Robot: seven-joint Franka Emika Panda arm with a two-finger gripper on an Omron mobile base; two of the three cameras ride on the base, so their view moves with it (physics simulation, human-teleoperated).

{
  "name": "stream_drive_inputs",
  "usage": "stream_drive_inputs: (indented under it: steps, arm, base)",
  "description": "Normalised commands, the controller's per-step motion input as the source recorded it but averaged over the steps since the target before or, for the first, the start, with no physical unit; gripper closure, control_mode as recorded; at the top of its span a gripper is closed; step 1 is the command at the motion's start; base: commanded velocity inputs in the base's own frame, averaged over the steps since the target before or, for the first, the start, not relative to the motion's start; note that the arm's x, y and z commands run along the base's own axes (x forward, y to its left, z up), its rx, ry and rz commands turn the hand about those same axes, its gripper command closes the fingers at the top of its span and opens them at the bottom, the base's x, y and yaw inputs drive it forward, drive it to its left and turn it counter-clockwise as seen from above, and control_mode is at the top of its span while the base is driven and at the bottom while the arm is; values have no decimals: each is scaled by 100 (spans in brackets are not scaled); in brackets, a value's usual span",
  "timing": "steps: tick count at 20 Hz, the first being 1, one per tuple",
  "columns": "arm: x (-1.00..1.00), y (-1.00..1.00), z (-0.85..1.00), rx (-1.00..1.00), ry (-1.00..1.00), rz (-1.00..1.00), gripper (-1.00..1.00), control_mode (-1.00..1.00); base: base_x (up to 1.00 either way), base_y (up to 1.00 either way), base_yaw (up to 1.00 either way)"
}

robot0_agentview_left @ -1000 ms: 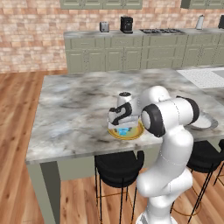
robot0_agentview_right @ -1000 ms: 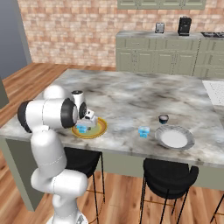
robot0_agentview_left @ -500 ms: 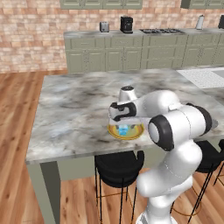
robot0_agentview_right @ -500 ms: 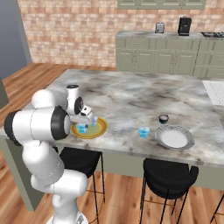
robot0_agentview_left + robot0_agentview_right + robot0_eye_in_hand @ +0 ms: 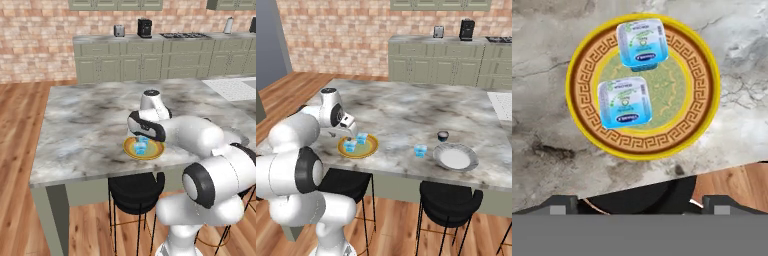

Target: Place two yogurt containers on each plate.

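Now the round plate with the yellow-orange patterned rim and pale green centre (image 5: 643, 87) sits at the near edge of the grey marble island counter (image 5: 90, 125), and two small light-blue yogurt cups with whitish printed lids lie on it: one on the centre (image 5: 623, 102), the other against the rim band beyond it (image 5: 642, 42), apart from each other. This plate looks finished.

The white arm's two-finger gripper (image 5: 348, 131) hangs just above that plate with nothing between its tips; the fingers stand wide open.

From the right base view I see what the hand view lacks: a third light-blue yogurt cup (image 5: 420, 150) on the marble, just left of the plain grey-white shallow plate (image 5: 455, 157), which is bare. A small dark round thing (image 5: 442, 135) stands just beyond; I cannot make it out.

I judge these cups to be light, thin-walled and smooth, likely to dent or skid. The flat opposite sides below the lid look the best hold.
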Motion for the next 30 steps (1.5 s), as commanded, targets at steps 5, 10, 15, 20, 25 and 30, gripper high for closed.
stream_drive_inputs:
  steps: [5,10,15,20,25,30]
  arm:
    - [-59,-6,96,-1,12,0,-100,-100]
    - [-64,-2,84,-1,18,0,-100,-100]
    - [-23,-31,16,-5,3,0,-100,-100]
    - [0,-94,-1,-1,4,0,-100,-100]
    - [1,-100,-1,0,2,0,-100,-100]
    - [3,-100,-4,0,3,0,-100,-100]
  base:
    - [0,0,0]
    - [0,0,0]
    - [0,0,0]
    - [0,0,0]
    - [0,0,0]
    - [0,0,0]
